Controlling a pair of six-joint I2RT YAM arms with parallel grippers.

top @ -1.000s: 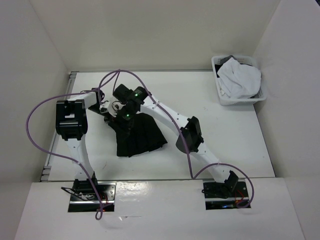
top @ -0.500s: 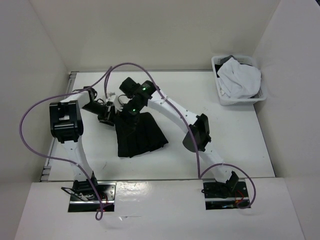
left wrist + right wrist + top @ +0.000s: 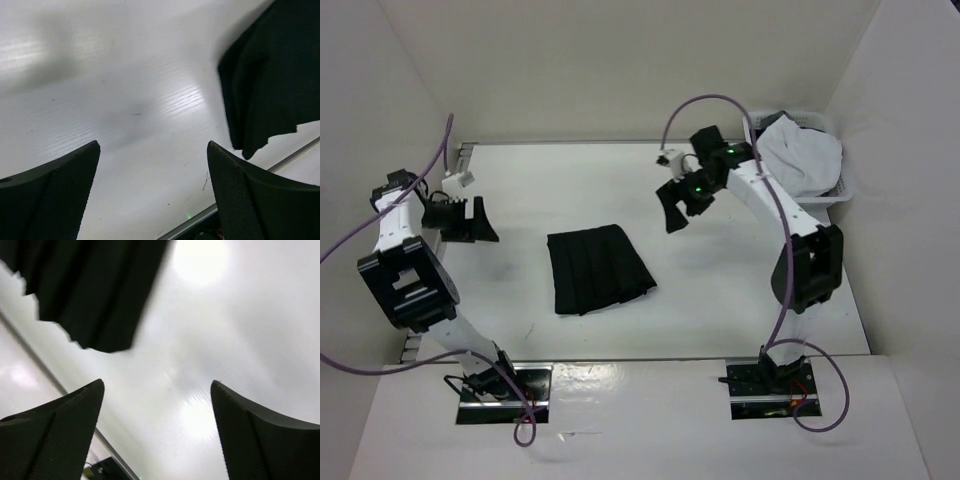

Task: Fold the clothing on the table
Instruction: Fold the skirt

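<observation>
The clothing is a black pleated skirt lying folded into a compact shape on the white table, left of centre. My left gripper hovers open near the table's left edge, well clear of the skirt. The left wrist view has the skirt at the upper right, beyond the open left gripper. My right gripper hangs open above the table, to the right of and behind the skirt. In the right wrist view the skirt fills the upper left, apart from the empty right gripper.
A white plastic basket holding a white garment stands at the back right corner. White walls enclose the table on three sides. The grey table rim runs close to the left gripper.
Both grippers have let go of the skirt, opened and drawn away, the left one to the left edge and the right one toward the back right. The skirt now lies flat, folded.
</observation>
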